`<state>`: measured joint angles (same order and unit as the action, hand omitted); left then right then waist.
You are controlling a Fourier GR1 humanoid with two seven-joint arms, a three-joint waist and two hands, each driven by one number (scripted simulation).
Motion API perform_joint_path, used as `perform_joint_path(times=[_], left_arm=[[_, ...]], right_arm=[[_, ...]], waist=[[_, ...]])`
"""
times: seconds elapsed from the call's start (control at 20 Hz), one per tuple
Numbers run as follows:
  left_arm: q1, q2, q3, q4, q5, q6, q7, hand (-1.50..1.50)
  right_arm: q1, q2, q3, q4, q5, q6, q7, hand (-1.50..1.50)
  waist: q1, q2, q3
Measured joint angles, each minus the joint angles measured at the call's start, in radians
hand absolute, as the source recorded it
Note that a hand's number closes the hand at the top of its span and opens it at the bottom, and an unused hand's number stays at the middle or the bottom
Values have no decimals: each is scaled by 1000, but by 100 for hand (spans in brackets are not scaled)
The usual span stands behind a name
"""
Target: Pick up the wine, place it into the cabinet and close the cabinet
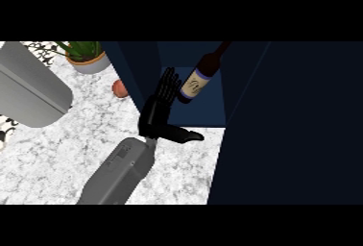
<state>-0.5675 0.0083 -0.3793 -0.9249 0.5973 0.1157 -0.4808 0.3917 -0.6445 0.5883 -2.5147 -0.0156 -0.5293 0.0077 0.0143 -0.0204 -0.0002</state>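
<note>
Far left there's a smooth grey rounded appliance (32, 91), then a potted plant (85, 55) and a small reddish fruit (119, 88) on the speckled marble counter (50, 158). Middle frame, one hand (162, 108) is released, fingers straight, just beside the dark glass wine bottle (199, 77), which leans tilted inside the navy cabinet (205, 113). Which arm it is, can't tell. Bumping that slick bottle could topple it out.

This is a home kitchen. A white marbled surface (64, 158) carries a potted plant (86, 56) in a grey pot and a grey appliance (32, 89), and a dark blue cabinet (291, 120) stands open with a wine bottle (200, 77) inside.
</note>
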Motion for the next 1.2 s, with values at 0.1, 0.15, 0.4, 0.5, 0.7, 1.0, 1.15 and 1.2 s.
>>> perform_joint_path(times=[0.1,0.15,0.4,0.5,0.7,1.0,1.15,1.2], left_arm=[[62,11,-20,-84,-5,15,18,-150],[102,25,-29,-127,-5,12,25,-150],[279,70,-68,-325,-4,21,47,-150],[333,91,-67,-378,6,6,51,-150],[425,131,-62,-466,20,-23,47,-150],[512,212,-20,-544,34,-77,23,-150],[543,256,11,-564,42,-106,10,-150],[552,275,28,-572,48,-118,5,-150]], right_arm=[[-3,-2,1,-1,1,-6,6,-150],[-5,-4,1,0,2,-6,8,-150],[14,-30,7,-2,5,1,-13,-150],[5,-47,-5,-3,6,12,-5,-150],[-2,-76,5,-3,6,47,-9,-150],[-13,-114,30,0,-2,135,-32,-150],[-18,-149,84,2,-4,204,-40,150],[-18,-161,101,2,-5,227,-50,150]], waist=[[0,2,0],[0,3,0],[-8,7,0],[-9,9,0],[-13,12,0],[-12,15,0],[-11,14,-1],[-11,14,-1]])
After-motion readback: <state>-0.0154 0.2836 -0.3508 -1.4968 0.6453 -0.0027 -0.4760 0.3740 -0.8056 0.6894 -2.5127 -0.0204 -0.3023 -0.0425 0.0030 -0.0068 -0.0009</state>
